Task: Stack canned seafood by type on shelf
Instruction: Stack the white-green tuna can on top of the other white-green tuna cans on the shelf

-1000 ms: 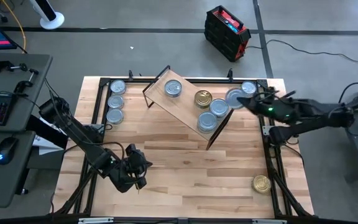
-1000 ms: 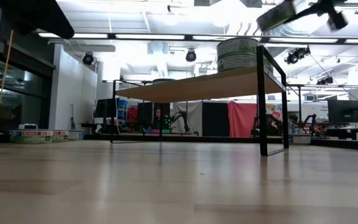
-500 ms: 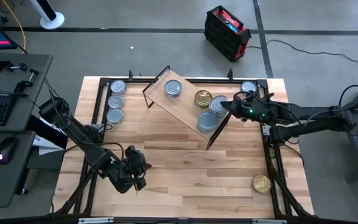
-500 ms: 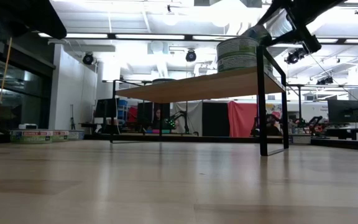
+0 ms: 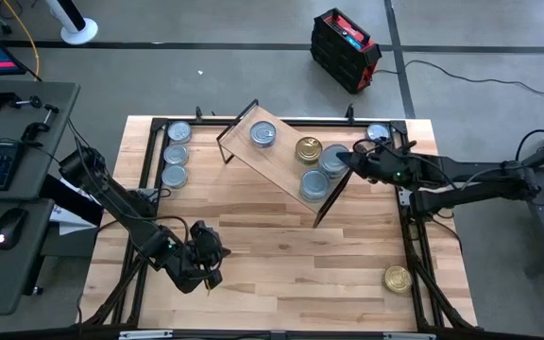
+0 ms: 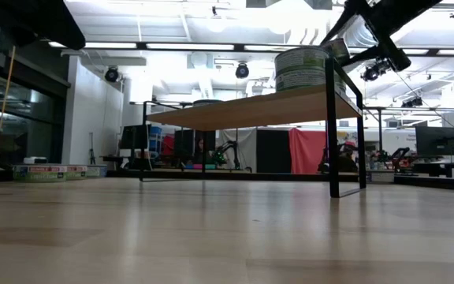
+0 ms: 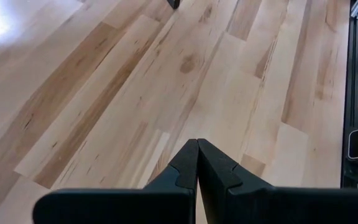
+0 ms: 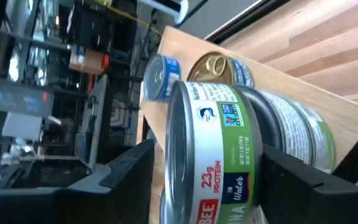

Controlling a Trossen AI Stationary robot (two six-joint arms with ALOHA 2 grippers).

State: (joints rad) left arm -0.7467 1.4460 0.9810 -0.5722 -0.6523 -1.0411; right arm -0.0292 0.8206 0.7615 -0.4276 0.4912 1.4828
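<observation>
Fingers of the right gripper stand wide on either side of a green-labelled tuna can, which sits atop another silver-topped can at the shelf's near end. Best now, I'd say, to draw straight back and level so neither finger clips the stack. Beyond it on the shelf sit a gold-topped can and a blue-labelled can. Far off, the left gripper waits pinched shut over bare table, empty.
</observation>
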